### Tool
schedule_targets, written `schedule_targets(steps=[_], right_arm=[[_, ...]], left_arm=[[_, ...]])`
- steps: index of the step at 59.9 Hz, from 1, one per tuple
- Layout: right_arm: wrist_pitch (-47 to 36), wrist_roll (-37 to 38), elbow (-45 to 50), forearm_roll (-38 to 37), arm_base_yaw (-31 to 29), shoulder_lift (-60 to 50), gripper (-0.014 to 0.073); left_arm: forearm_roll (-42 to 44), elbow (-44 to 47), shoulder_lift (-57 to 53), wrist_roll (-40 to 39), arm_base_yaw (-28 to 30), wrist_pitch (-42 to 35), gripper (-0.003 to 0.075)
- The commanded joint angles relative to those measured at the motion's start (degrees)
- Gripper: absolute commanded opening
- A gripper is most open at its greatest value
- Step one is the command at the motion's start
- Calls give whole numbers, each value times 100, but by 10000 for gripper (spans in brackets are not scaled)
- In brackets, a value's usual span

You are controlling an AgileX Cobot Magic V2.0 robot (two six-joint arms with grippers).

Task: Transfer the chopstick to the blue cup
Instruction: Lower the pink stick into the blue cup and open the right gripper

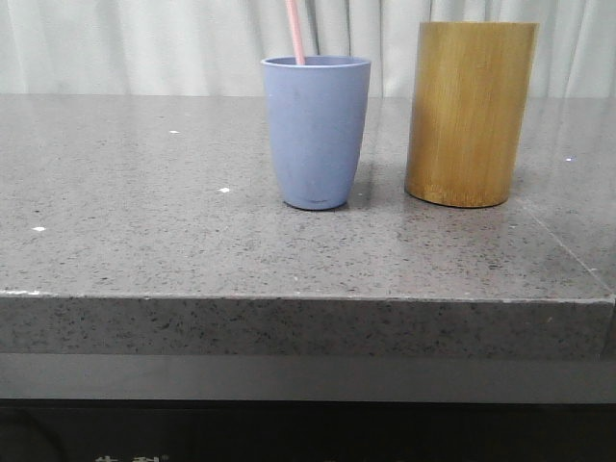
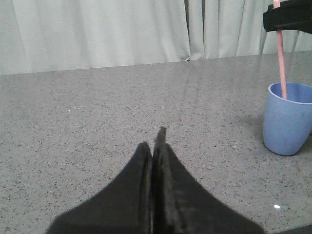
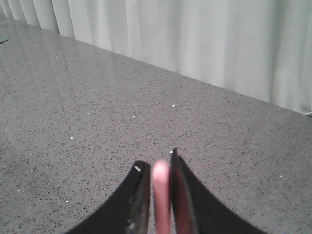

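Observation:
The blue cup (image 1: 316, 135) stands upright on the grey stone table, mid-back. A thin pale pink chopstick (image 1: 295, 34) rises from it, slightly tilted, its top cut off by the front view's edge. In the left wrist view the cup (image 2: 286, 124) holds the chopstick's (image 2: 281, 58) lower end, and the right gripper's black fingers (image 2: 292, 17) hold its upper part above the cup. In the right wrist view my right gripper (image 3: 157, 161) is shut on the chopstick (image 3: 161, 195). My left gripper (image 2: 152, 139) is shut and empty, low over the table, left of the cup.
A taller, wider tan bamboo cylinder (image 1: 470, 114) stands just right of the blue cup. The table's front edge (image 1: 308, 298) runs across the front view. Pale curtains (image 1: 144, 43) hang behind the table.

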Motion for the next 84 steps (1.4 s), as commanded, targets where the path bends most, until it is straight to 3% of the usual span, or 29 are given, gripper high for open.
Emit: schedule_targets(steps=[1,7,16,23,28,34,54,71,84], right_arm=[[-424,-53,-183,3,4,-234,234],[-421,-53,-183,3,-7,-254,270],[-278,-53,-216,-2,-55,-521,257],[292,-53,-468,-2,-194,-767,141],[1098,-53,-840,-2,-393,-870,3],[1905,-53,-1241,-7,-680,-889,-87],[3755,-53,-1585,-77,-2163,-1243,-101],[3759,-58,-451,-77,-3376,-2449,-101],[3050,-58,1019,-139,-3397,-3585,-101]], left_arm=[[-71,-131,65,-52,-2,-459,-19],[-71,-131,65,-52,-2,-459,-19],[-71,-131,65,-52,-2,-459,-19],[-71,-131,65,-52,-2,-459,-19],[-71,-131,65,-52,-2,-459,-19],[-71,-131,65,-52,-2,-459,-19],[-71,-131,65,-52,-2,-459,-19],[-71,-131,65,-52,-2,-459,-19],[-71,-131,65,-52,-2,-459,-19]])
